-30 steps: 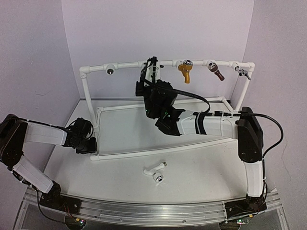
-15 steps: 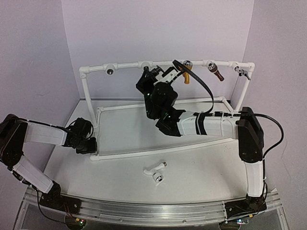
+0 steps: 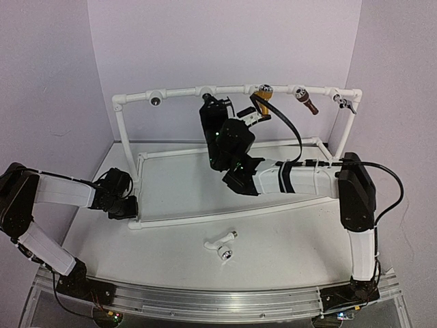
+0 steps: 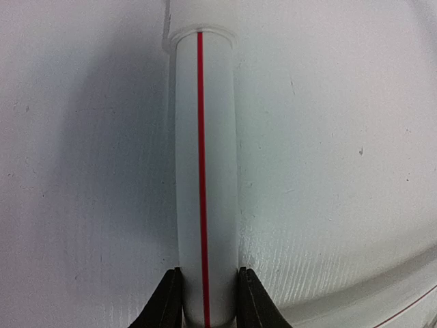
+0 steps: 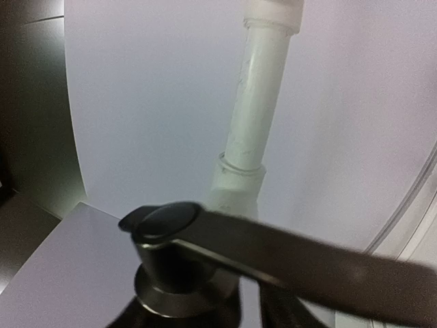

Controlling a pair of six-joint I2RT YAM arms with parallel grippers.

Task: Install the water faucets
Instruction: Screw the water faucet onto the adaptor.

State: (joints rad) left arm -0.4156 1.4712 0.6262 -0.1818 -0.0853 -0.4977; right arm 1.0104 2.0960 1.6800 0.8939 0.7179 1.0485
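Bracing the white plastic pipe frame (image 4: pixel 205 137) with the left gripper (image 4: pixel 207 304) pinched on it, the robot should square the dark grey lever-handled faucet (image 5: pixel 183 229), up near the top rail (image 3: pixel 179 92), to its socket; whether the right gripper (image 3: pixel 224 117) pinches it cannot be told, the white round-knobbed faucet (image 3: pixel 221 244) lying on the table (image 3: pixel 293 253)

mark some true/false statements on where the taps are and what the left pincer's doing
1. The white faucet lies on the table, outside the pipe frame. True.
2. The left pincer is open and empty. False: it is clamped on a white pipe with a red line.
3. The gold tap sits on the frame's top rail. True.
4. The brown tap lies on the table. False: it is on the top rail, right of the gold tap.
5. The dark faucet lies beside the white one. False: the right wrist view shows it close up, by a frame pipe.
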